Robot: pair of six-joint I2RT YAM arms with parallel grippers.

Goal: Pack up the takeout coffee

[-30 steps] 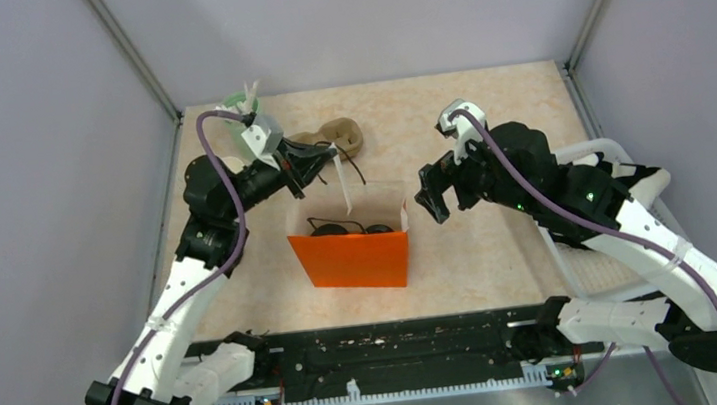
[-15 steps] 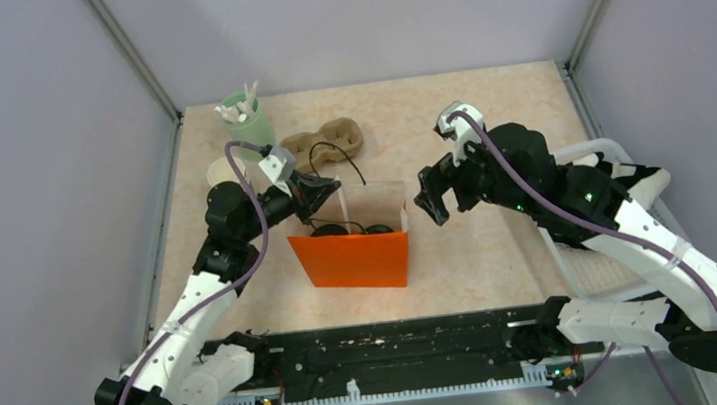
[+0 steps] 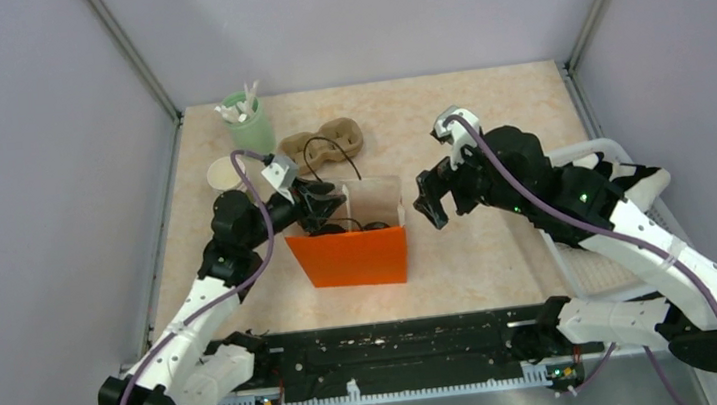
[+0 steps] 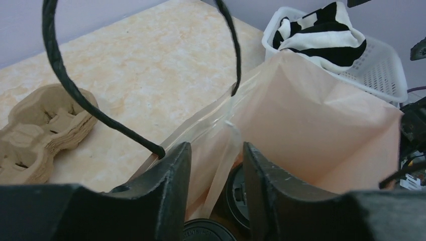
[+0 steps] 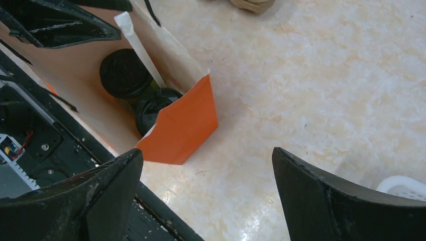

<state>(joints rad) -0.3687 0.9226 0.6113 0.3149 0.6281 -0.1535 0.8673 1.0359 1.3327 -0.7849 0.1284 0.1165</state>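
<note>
coffee in orange bag, lid marks illegible

We look down past our right end effector, its jaws spread wide, at an open orange bag on the marbled table. Inside the bag stands the takeout coffee, with a second black lid just beside it and a white stick leaning on the inner wall. The left end effector hangs over the bag's mouth.

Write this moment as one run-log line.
left pincer: open above orange bag | white stick: in bag | lidded cups: two in bag | right pincer: open
</note>
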